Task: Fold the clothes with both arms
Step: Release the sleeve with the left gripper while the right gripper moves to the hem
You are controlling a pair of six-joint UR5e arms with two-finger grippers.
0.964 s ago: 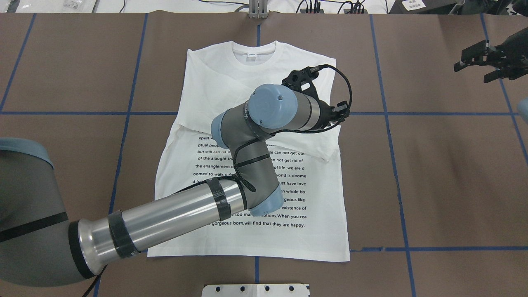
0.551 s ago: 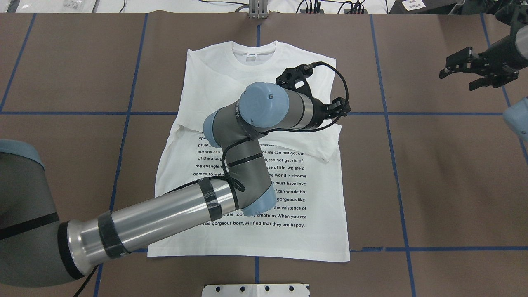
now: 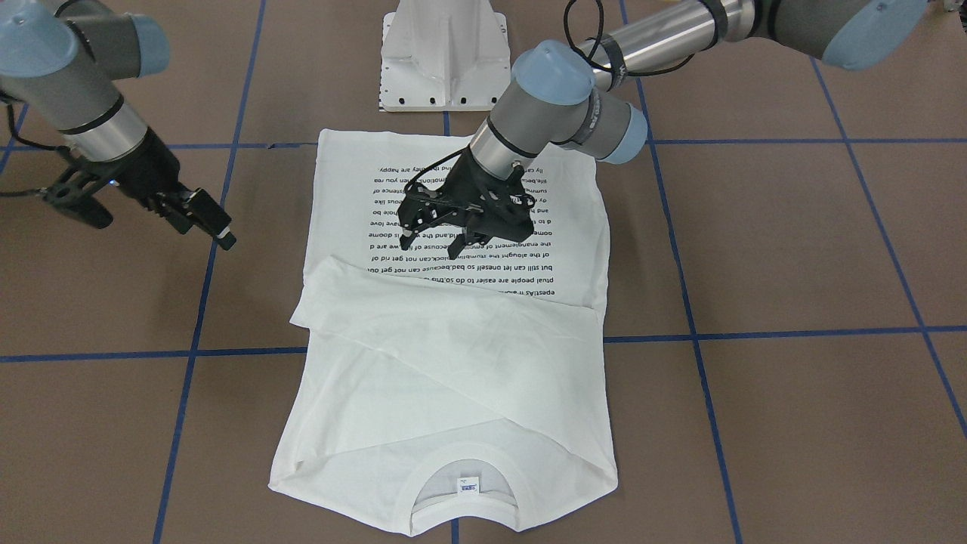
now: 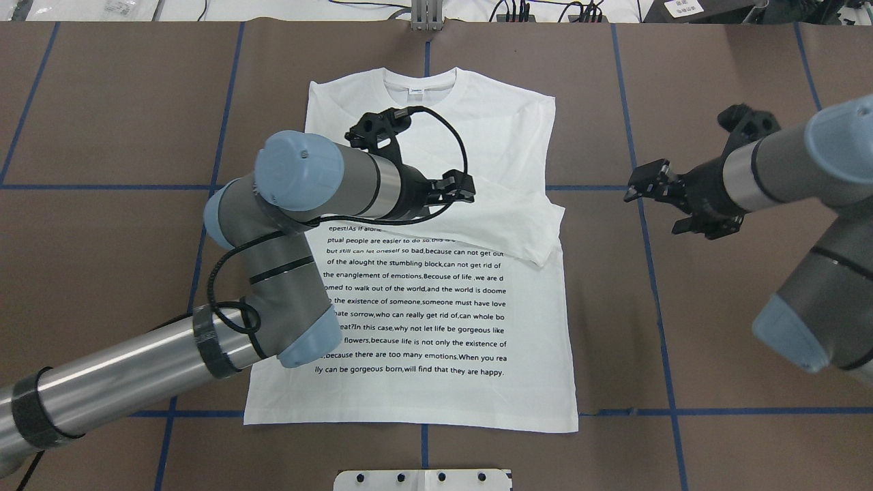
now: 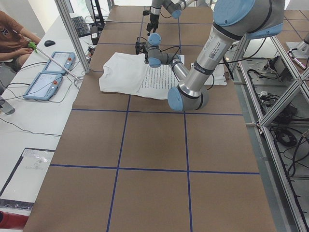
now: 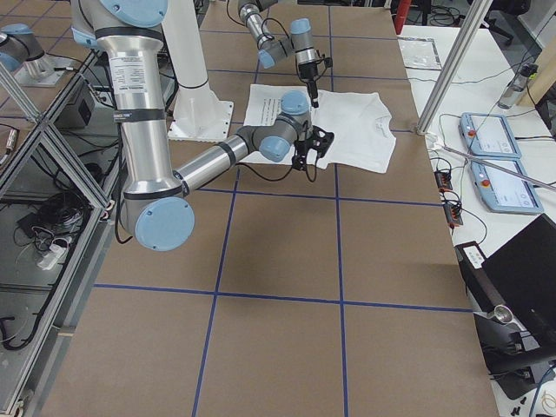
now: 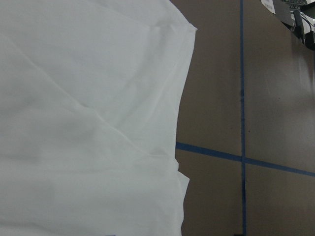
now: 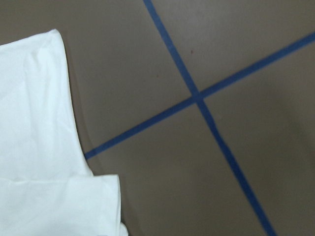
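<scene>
The clothes, one white T-shirt [image 4: 436, 307], lie flat on the brown table with the black text facing up. Its collar [image 4: 419, 85] points away from the robot's base, and a sleeve [image 4: 518, 232] is folded across the chest. My left gripper [image 3: 430, 243] hovers open over the upper text lines and holds nothing. My right gripper [image 4: 658, 204] hangs open above bare table, a short way off the shirt's right edge [image 8: 64, 98]. In the top view the right gripper [image 3: 162, 230] shows both fingers spread, with nothing between them.
The white pedestal base [image 3: 446, 60] stands at the shirt's hem end. Blue tape lines [image 4: 641, 204] grid the brown table. In the left side view a person [image 5: 12, 38] sits at a side table with tablets [image 5: 46, 82]. Aluminium frame posts [image 6: 456, 61] stand at the table's edges.
My left arm has swung left, taking its gripper from the shirt's right shoulder to the middle of the chest. My right gripper has come in from the far right toward the shirt's right edge.
</scene>
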